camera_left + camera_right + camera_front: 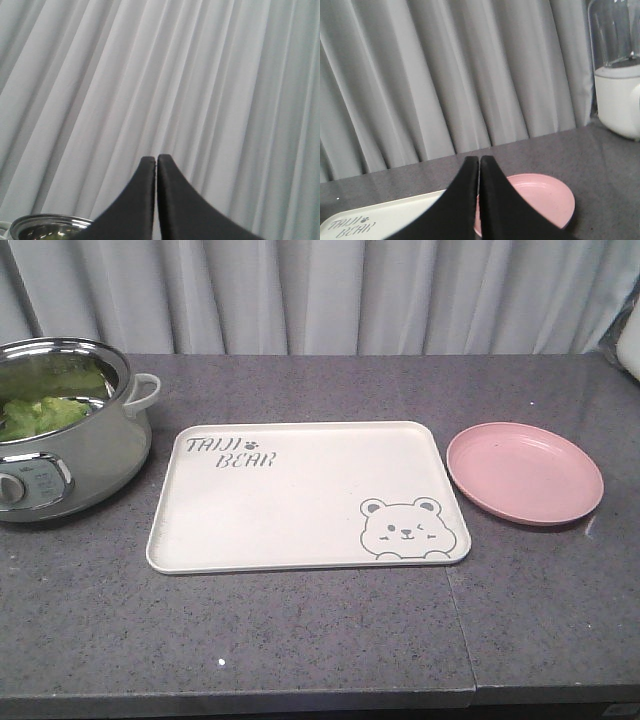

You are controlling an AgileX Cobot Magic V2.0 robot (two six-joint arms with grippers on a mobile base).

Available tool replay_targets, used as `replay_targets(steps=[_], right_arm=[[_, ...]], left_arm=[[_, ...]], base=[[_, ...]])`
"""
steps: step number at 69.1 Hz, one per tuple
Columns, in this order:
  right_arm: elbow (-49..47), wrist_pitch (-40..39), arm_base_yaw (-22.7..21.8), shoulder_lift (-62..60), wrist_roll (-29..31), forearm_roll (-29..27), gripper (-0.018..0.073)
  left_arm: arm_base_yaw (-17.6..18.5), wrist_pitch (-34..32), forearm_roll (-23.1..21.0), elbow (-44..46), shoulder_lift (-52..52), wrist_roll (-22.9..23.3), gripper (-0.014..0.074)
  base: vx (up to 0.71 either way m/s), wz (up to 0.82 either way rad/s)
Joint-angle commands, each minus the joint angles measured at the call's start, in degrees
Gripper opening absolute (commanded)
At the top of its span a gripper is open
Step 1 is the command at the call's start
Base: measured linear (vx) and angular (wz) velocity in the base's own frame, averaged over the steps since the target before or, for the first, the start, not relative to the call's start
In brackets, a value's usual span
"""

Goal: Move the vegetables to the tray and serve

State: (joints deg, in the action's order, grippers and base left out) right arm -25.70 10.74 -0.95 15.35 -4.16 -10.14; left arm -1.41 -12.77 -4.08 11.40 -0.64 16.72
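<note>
Green vegetables (pixel 45 410) lie inside a steel electric pot (pixel 60 445) at the table's far left. The cream tray (pixel 300 500) with "TAIJI BEAR" lettering and a bear drawing sits bare in the middle; its corner shows in the right wrist view as the tray (pixel 380 220). My left gripper (pixel 156 159) is shut and empty, raised, facing the curtain, with the pot rim (pixel 47 226) low at left. My right gripper (pixel 479 159) is shut and empty, raised short of the tray and pink plate (pixel 540 197), pointing level toward them. Neither gripper shows in the front view.
A round pink plate (pixel 525 472) lies right of the tray. A white appliance with a clear top (pixel 617 75) stands at the far right of the grey table (pixel 320 640). A grey curtain (pixel 330 295) hangs behind.
</note>
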Motion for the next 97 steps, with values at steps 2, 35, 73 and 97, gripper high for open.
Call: replay_targets(steps=[2, 35, 73, 97], right_arm=[[-7.9, -3.5, -0.1, 7.3, 4.2, -1.2, 0.005], [-11.7, -8.7, -0.1, 19.4, 4.2, -2.8, 0.0694], [-11.7, -7.1, -0.1, 25.2, 4.5, -2.3, 0.0595], [-11.7, -2.5, -0.1, 25.2, 6.8, -2.0, 0.0594]], left_arm=[[0.0, 5.2, 0.2, 6.9, -0.7, 0.6, 0.0006], [0.0, 11.7, -4.3, 11.3, -0.6, 5.0, 0.0429], [0.0, 44.8, 16.7, 60.6, 56.8, -0.9, 0.0434], [-0.3, 80.4, 16.0, 109.7, 100.5, -12.7, 0.0434]], base=[[0.0, 0.0], [0.0, 0.0], [0.0, 0.0], [0.0, 0.0]])
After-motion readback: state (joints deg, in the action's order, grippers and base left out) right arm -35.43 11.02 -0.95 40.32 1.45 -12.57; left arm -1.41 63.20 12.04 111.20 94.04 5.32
